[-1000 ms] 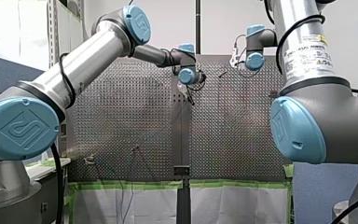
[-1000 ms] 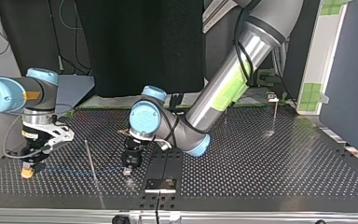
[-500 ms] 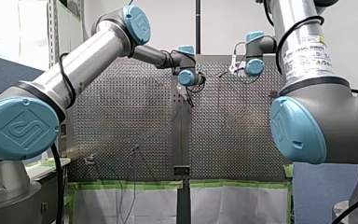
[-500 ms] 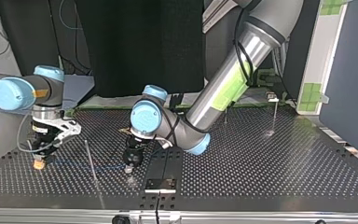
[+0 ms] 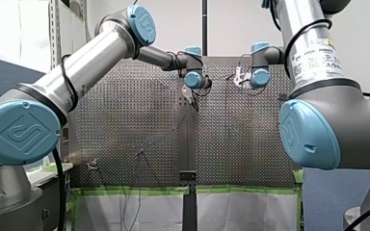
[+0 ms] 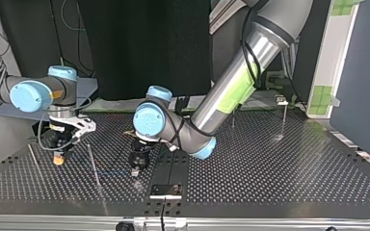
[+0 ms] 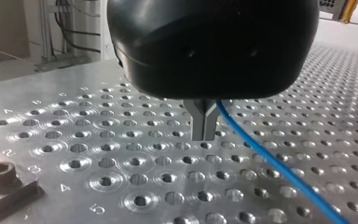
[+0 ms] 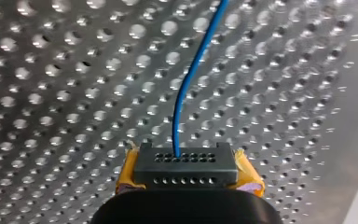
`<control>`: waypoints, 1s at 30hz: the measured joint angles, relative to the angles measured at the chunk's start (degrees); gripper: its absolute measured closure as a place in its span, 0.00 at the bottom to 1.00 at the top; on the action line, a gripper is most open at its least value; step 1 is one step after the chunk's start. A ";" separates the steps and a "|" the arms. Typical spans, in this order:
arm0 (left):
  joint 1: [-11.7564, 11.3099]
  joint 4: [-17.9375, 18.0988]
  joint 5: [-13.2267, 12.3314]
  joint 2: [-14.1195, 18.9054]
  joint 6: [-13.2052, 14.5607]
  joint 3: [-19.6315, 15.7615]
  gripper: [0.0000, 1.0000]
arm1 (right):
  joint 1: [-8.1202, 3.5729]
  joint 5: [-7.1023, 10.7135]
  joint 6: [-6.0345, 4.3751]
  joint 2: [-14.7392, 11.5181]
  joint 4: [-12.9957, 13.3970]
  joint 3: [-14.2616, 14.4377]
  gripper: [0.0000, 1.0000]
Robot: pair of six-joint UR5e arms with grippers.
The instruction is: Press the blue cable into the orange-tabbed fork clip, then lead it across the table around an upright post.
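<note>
Thin round blue cable [image 8: 186, 88] stretches low over the perforated metal table [image 8: 51, 70], one end in a grey block with rows of holes between the yellow pads [image 8: 128, 177] of my right gripper [image 8: 185, 164], the other apparently pinched by the pressed-together tapered metal fingers [image 7: 198, 125] of my left gripper [image 7: 204, 135].

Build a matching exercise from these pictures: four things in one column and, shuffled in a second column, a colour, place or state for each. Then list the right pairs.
Things:
1. blue cable
2. my right gripper
3. my left gripper
4. thin post

Descriptions:
A. metal fingers pressed together
B. yellow pads
C. stands upright between the two grippers in the top view
D. runs from one gripper to the other

Pairs: 1-D, 2-B, 3-A, 4-C
</note>
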State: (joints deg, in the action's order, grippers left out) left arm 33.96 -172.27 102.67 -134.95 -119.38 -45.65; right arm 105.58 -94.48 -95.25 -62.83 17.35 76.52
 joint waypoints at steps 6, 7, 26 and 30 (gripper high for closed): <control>0.13 -1.39 1.27 -0.04 1.99 0.00 1.00 | 0.17 -0.20 0.09 0.99 0.21 1.50 1.00; 0.14 -1.61 1.44 -0.02 2.24 0.01 1.00 | 0.21 -0.20 0.10 1.21 0.22 1.67 1.00; 0.34 -5.89 3.21 -0.06 4.58 -0.03 1.00 | 0.37 -0.61 0.85 2.88 0.67 4.23 1.00; 0.34 -6.18 3.21 -0.06 4.62 -0.03 1.00 | 0.39 -0.66 0.90 2.97 0.75 4.63 1.00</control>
State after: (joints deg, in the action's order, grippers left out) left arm 34.30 -178.45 105.89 -135.02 -114.76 -45.68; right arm 105.97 -95.14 -94.35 -59.86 18.10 81.15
